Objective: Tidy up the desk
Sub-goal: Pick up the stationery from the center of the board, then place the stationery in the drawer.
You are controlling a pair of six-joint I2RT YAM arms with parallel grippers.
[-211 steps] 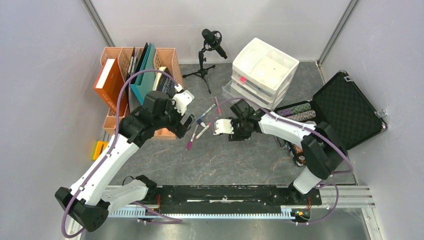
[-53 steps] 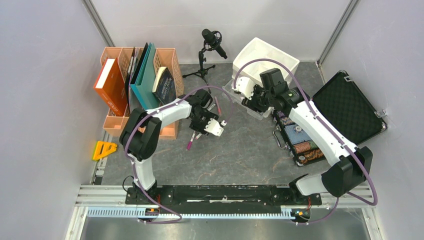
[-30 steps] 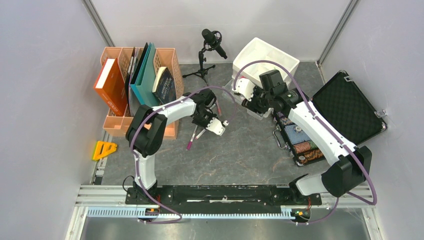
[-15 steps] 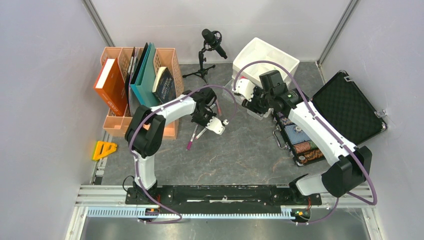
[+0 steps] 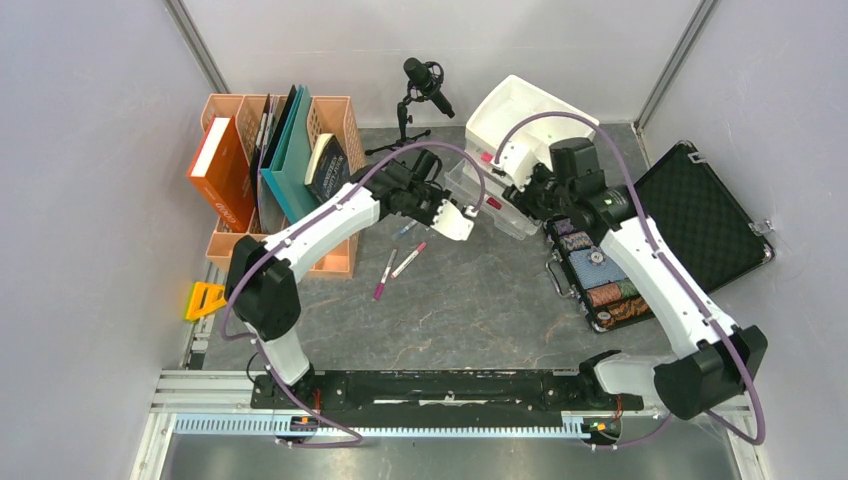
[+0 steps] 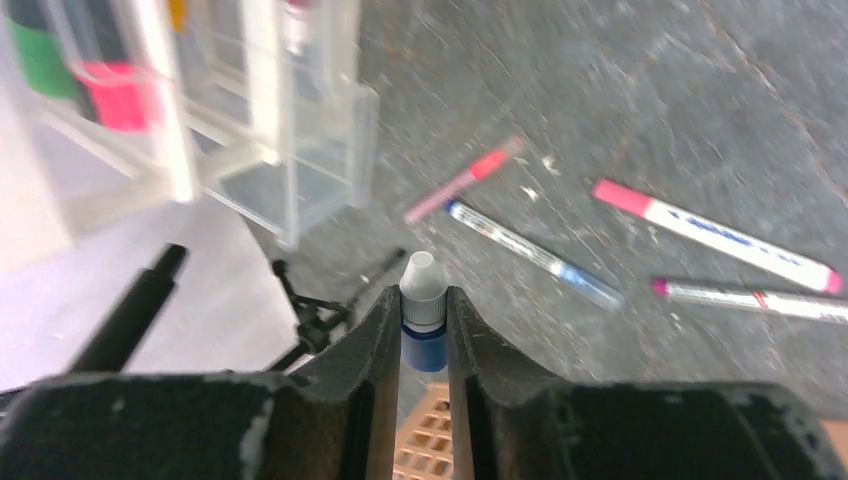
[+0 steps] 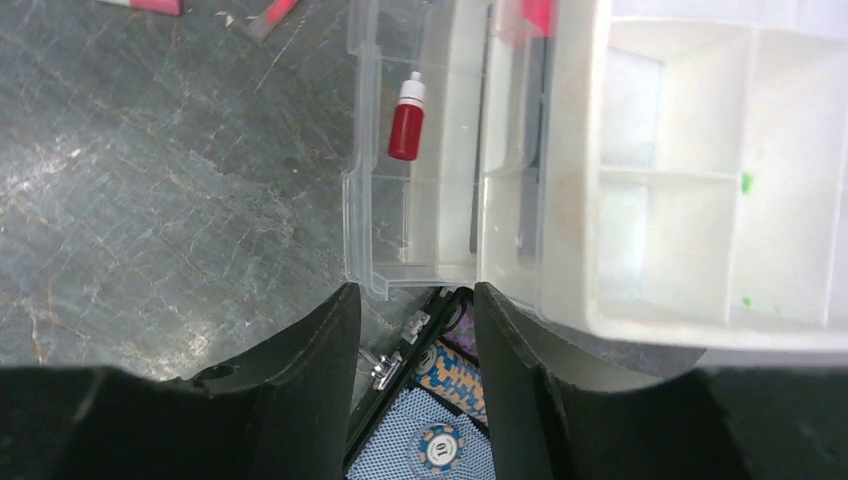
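On the dark stone-patterned desk, my left gripper is shut on a small blue bottle with a white cap, held above the desk beside the pulled-out clear drawer. Inside that drawer lies a red bottle. My right gripper is open and empty just in front of the drawer's corner, beside the white drawer unit. Several pens lie loose on the desk.
Orange file racks with books stand at the back left. A microphone on a tripod stands behind the pens. An open black case with poker chips lies at the right. A yellow object sits at the left edge.
My left gripper has risen from the pens and swung right to the open drawer, carrying the blue bottle. My right arm has shifted a little to the right of the drawer.
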